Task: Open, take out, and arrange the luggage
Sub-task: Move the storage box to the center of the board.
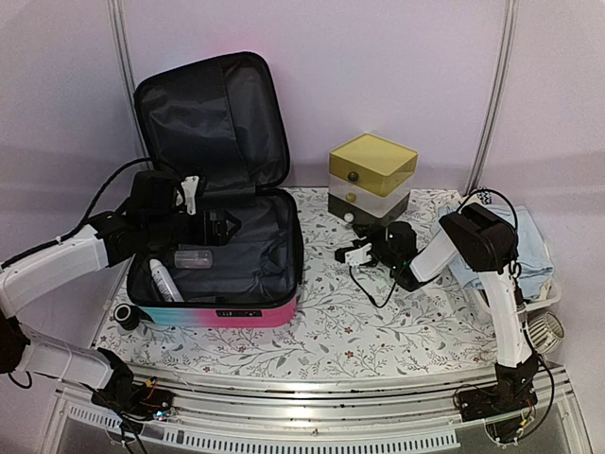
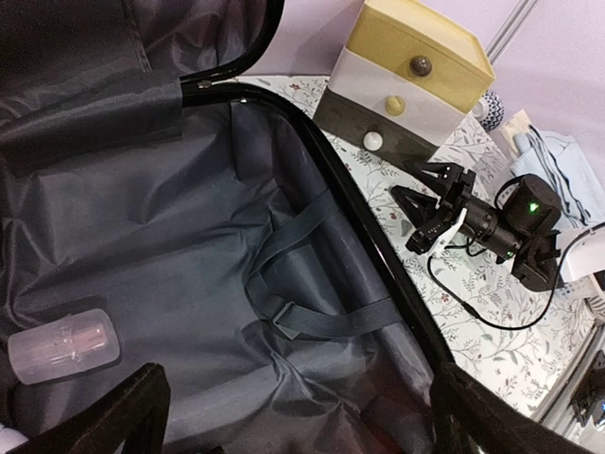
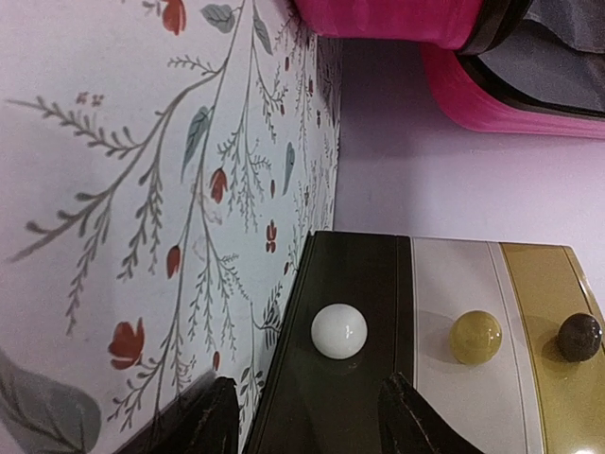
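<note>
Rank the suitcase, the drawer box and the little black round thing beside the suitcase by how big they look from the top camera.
1. The suitcase, lying open, is by far the largest.
2. The drawer box is next.
3. The black round thing is the smallest.
None of these is a close call.

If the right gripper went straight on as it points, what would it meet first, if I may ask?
Probably the white knob on the dark bottom drawer, centred ahead of the right gripper; depth is unclear.
</note>
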